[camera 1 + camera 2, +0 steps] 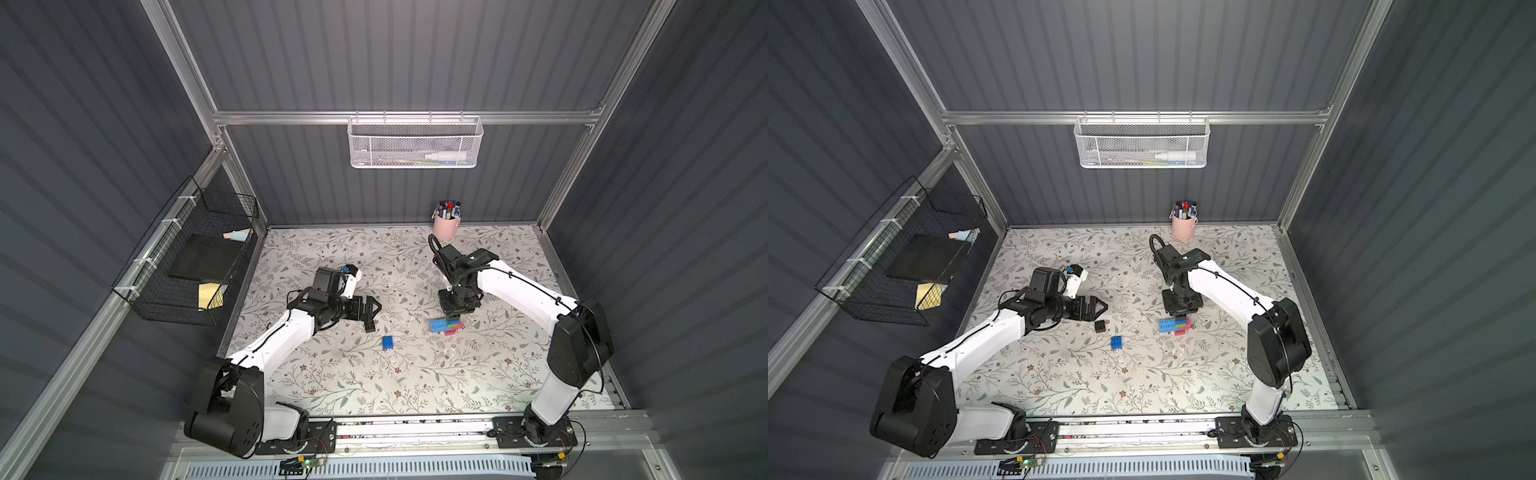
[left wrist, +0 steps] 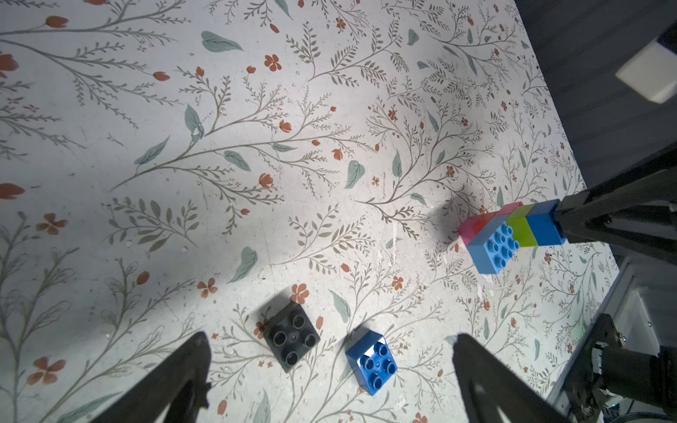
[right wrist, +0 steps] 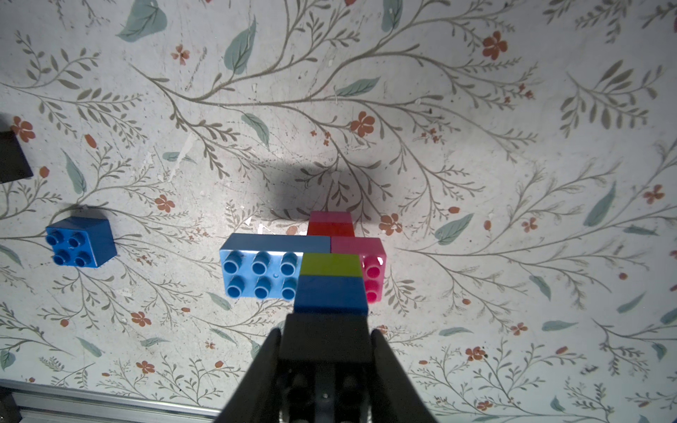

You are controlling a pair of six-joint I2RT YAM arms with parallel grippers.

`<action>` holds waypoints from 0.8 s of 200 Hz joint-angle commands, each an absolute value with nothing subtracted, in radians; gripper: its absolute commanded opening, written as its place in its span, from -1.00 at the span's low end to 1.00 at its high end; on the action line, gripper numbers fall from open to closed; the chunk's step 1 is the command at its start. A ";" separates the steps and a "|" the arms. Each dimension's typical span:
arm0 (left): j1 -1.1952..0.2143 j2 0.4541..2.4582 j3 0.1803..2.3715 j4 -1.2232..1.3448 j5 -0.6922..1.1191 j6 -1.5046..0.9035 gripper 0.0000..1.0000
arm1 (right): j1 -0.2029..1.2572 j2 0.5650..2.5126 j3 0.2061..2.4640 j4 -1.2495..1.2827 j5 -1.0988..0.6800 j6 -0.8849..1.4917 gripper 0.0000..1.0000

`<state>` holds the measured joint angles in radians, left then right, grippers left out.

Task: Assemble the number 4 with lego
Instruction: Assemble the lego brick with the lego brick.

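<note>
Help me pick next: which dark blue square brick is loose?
The dark blue brick lying alone near the black brick; the other is joined to the assembly in the right gripper.

Both arms pair glossy white link shells with bulky black joint housings. A thin black cable, cinched by small ties, runs along the left arm point(image 1: 274, 340) and the right arm point(image 1: 519, 286). The left gripper point(image 2: 331, 338) has black, tapered fingers. The left base plate point(image 1: 322, 436) at 7 o'clock and the right base plate point(image 1: 505, 434) at 5 o'clock are flat, black and screwed down.
</note>
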<state>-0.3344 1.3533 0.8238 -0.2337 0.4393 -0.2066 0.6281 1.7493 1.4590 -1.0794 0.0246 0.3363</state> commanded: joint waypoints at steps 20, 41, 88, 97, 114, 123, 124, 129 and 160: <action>-0.341 1.361 0.841 -0.228 0.448 -0.205 0.99 | 0.623 1.740 1.427 -1.075 0.025 0.329 -0.51; -0.342 1.359 0.838 -0.227 0.448 -0.206 0.98 | 0.623 1.742 1.415 -1.060 0.016 0.324 -0.51; -0.342 1.358 0.838 -0.228 0.448 -0.204 0.99 | 0.623 1.746 1.384 -1.043 0.010 0.310 -0.51; -0.342 1.359 0.840 -0.228 0.447 -0.204 0.99 | 0.622 1.744 1.380 -1.040 0.007 0.309 -0.51; -0.342 1.359 0.841 -0.229 0.448 -0.203 0.99 | 0.622 1.744 1.375 -1.039 0.000 0.304 -0.51; -0.342 1.360 0.840 -0.229 0.448 -0.203 0.99 | 0.624 1.744 1.373 -1.039 -0.006 0.301 -0.51; -0.342 1.361 0.841 -0.228 0.448 -0.203 0.99 | 0.623 1.744 1.373 -1.039 -0.005 0.301 -0.51; -0.342 1.361 0.842 -0.228 0.448 -0.203 0.99 | 0.622 1.744 1.372 -1.039 -0.005 0.301 -0.51; -0.342 1.362 0.846 -0.234 0.448 -0.200 0.99 | 0.623 1.741 1.376 -1.061 -0.014 0.303 -0.51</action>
